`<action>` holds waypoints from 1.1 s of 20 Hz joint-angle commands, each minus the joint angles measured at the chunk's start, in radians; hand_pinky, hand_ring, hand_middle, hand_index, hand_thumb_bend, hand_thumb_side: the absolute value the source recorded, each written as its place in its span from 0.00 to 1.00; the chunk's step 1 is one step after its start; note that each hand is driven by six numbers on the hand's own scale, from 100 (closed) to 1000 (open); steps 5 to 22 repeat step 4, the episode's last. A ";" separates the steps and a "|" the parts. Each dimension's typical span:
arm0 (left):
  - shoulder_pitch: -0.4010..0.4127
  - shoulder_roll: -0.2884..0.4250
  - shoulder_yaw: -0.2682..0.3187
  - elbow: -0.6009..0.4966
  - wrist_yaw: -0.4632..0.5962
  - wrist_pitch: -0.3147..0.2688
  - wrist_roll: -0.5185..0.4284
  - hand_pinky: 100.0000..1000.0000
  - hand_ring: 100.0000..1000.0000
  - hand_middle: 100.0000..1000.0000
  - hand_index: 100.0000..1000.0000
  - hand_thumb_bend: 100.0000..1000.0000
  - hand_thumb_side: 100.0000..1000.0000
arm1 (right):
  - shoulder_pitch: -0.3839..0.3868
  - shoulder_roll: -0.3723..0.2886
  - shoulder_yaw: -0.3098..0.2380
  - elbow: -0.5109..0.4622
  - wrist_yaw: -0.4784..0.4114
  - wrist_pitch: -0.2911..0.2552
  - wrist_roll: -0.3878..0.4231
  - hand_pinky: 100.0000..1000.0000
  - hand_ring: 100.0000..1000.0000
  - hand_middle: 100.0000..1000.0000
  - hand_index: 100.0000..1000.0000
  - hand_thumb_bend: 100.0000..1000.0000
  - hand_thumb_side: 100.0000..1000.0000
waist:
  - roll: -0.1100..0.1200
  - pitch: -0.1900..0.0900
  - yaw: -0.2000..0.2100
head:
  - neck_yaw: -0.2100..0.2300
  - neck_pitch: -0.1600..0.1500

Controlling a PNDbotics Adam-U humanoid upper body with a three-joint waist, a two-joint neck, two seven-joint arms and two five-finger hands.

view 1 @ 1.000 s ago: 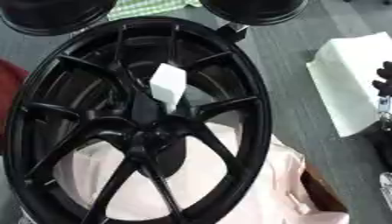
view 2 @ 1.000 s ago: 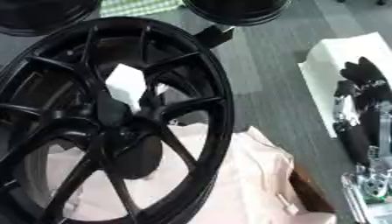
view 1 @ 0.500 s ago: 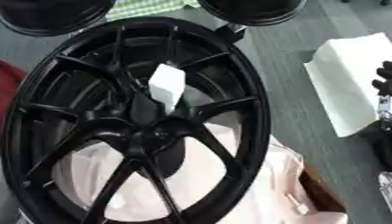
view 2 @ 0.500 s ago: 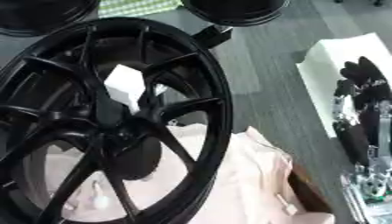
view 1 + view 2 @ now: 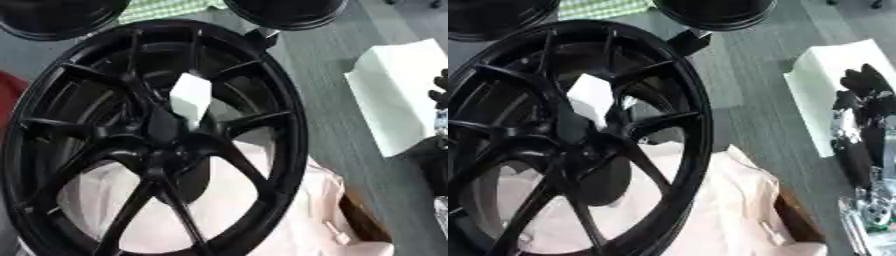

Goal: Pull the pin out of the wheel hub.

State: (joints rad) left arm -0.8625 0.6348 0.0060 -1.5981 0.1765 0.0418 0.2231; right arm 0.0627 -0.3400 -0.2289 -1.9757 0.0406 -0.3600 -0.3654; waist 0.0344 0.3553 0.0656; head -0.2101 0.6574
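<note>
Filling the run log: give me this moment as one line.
wheel: black, upright, centre | pin: not made out | right hand: right edge, over white sheet, off wheel | left hand: out of view

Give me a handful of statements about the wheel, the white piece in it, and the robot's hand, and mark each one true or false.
1. The wheel is black with spokes. True.
2. A white piece shows among the spokes just above the hub. True.
3. The right hand is gripping the white piece. False: it is off at the right edge, over a white sheet, well apart from the wheel.
4. The left hand rests on the wheel's rim. False: no left hand shows in either view.
5. Pale pink cloth lies under and beside the wheel's lower part. True.
6. The wheel is the only round black thing in view. False: other round black things sit along the top edge.
</note>
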 commanded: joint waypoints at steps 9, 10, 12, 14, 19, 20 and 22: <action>0.093 -0.109 0.050 -0.216 0.087 -0.024 0.089 0.69 0.70 0.60 0.81 0.00 0.66 | -0.006 -0.028 -0.015 -0.024 -0.009 -0.020 -0.010 0.80 0.83 0.78 0.90 0.00 0.51 | -0.009 -0.018 -0.004 | 0.011 -0.015; 0.093 -0.109 0.050 -0.216 0.087 -0.024 0.089 0.69 0.70 0.60 0.81 0.00 0.66 | -0.006 -0.028 -0.015 -0.024 -0.009 -0.020 -0.010 0.80 0.83 0.78 0.90 0.00 0.51 | -0.009 -0.018 -0.004 | 0.011 -0.015; 0.093 -0.109 0.050 -0.216 0.087 -0.024 0.089 0.69 0.70 0.60 0.81 0.00 0.66 | -0.006 -0.028 -0.015 -0.024 -0.009 -0.020 -0.010 0.80 0.83 0.78 0.90 0.00 0.51 | -0.009 -0.018 -0.004 | 0.011 -0.015; 0.093 -0.109 0.050 -0.216 0.087 -0.024 0.089 0.69 0.70 0.60 0.81 0.00 0.66 | -0.006 -0.028 -0.015 -0.024 -0.009 -0.020 -0.010 0.80 0.83 0.78 0.90 0.00 0.51 | -0.009 -0.018 -0.004 | 0.011 -0.015; 0.093 -0.109 0.050 -0.216 0.087 -0.024 0.089 0.69 0.70 0.60 0.81 0.00 0.66 | -0.006 -0.028 -0.015 -0.024 -0.009 -0.020 -0.010 0.80 0.83 0.78 0.90 0.00 0.51 | -0.009 -0.018 -0.004 | 0.011 -0.015; 0.093 -0.109 0.050 -0.216 0.087 -0.024 0.089 0.69 0.70 0.60 0.81 0.00 0.66 | -0.006 -0.028 -0.015 -0.024 -0.009 -0.020 -0.010 0.80 0.83 0.78 0.90 0.00 0.51 | -0.009 -0.018 -0.004 | 0.011 -0.015; 0.093 -0.109 0.050 -0.216 0.087 -0.024 0.089 0.69 0.70 0.60 0.81 0.00 0.66 | -0.006 -0.028 -0.015 -0.024 -0.009 -0.020 -0.010 0.80 0.83 0.78 0.90 0.00 0.51 | -0.009 -0.018 -0.004 | 0.011 -0.015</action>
